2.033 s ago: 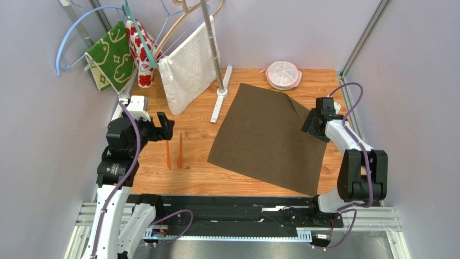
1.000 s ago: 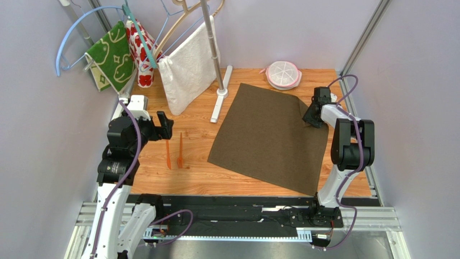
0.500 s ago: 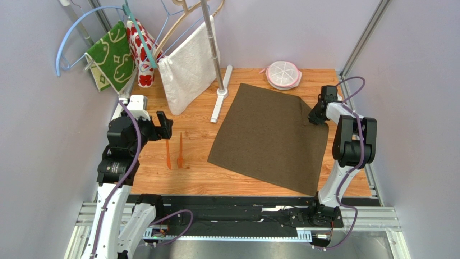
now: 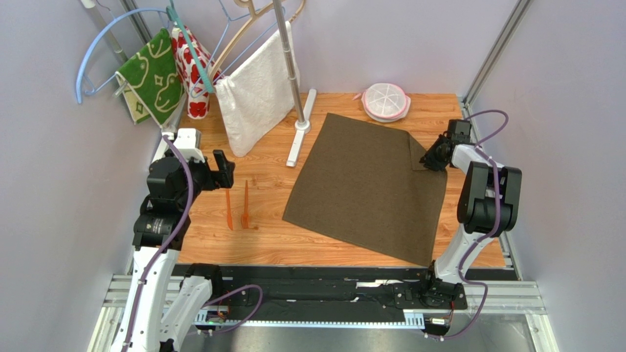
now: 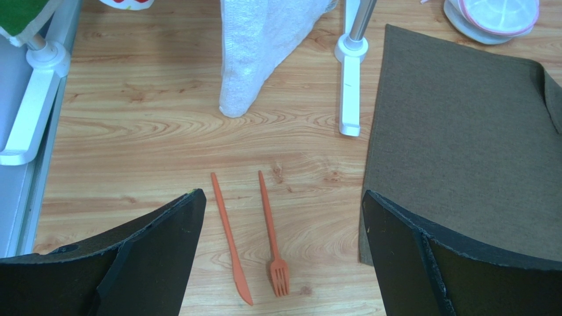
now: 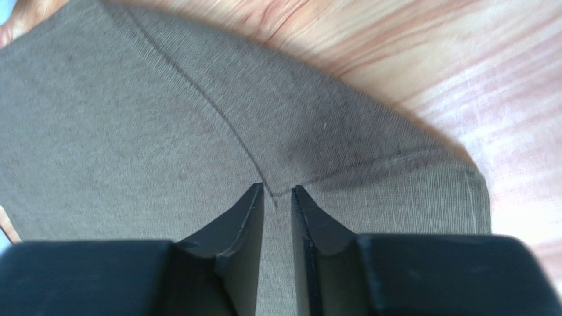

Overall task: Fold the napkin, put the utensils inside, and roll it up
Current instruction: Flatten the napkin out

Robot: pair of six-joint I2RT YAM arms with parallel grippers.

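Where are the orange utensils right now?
In the top view, the utensils lie side by side on the table, on its left side, just below the left gripper and left of the napkin.

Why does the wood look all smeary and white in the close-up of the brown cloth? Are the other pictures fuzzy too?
Right wrist view: the table is blurred and washed pale, while the napkin weave stays fairly sharp. Left wrist view: crisp, the orange utensils clear. Top view: even light, soft shadows only.
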